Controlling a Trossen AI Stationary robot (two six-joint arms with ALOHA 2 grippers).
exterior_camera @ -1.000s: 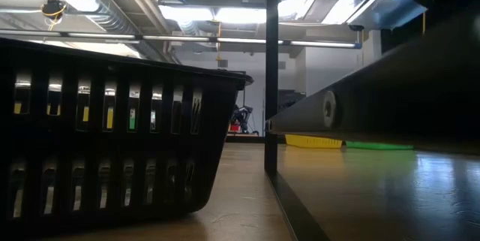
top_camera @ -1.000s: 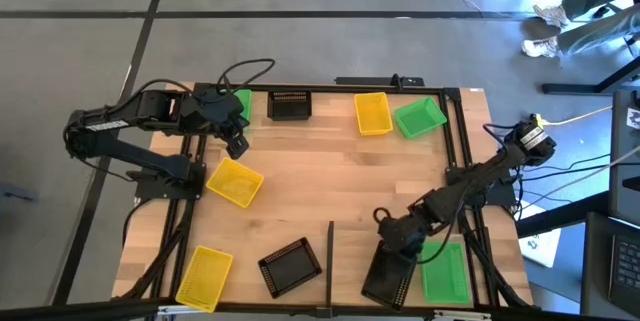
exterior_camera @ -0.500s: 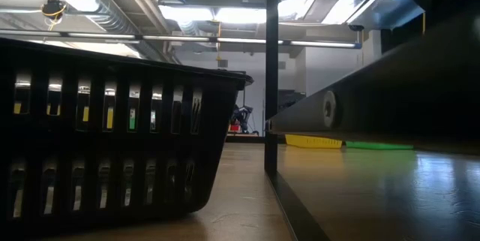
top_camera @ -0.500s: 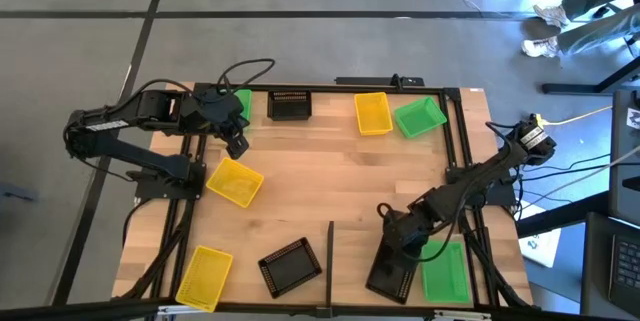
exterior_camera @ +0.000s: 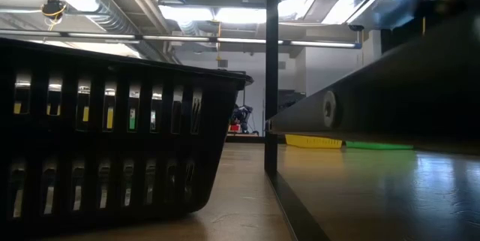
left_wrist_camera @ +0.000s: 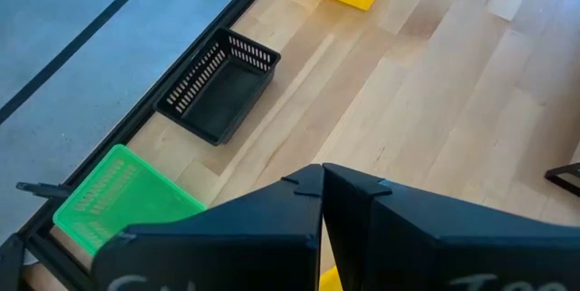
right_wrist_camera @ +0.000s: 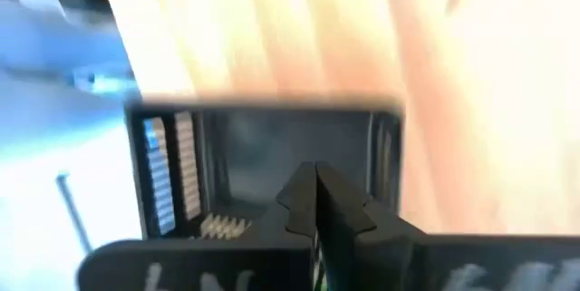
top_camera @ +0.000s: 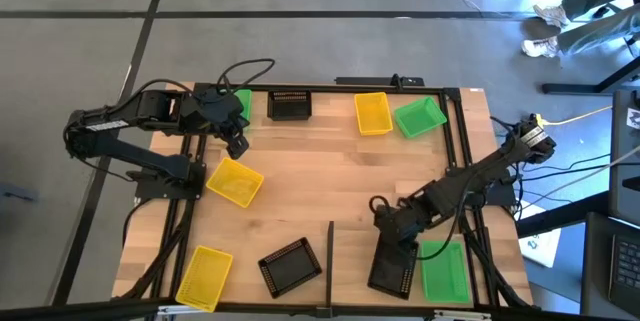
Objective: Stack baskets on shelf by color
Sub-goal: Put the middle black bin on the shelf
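— Where did we see the arms?
— The right gripper (top_camera: 383, 213) reached low right of centre, fingers closed and empty above a black basket (top_camera: 392, 267) beside a green basket (top_camera: 443, 271) on the shelf (top_camera: 355, 261). The left gripper (top_camera: 237, 145) hung closed and empty, upper left.
— And the baskets?
— All were empty. Only the low view showed another black basket (exterior_camera: 112, 132) side-on.

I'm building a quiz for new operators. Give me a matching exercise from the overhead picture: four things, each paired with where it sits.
Things:
1. right tool
2. left tool
3. yellow basket
4. green basket

Places:
A. table's top-right corner in the high view
B. above a black basket on the shelf
C. bottom-left corner
D. upper left, over bare wood

Pairs: 1-B, 2-D, 3-C, 4-A
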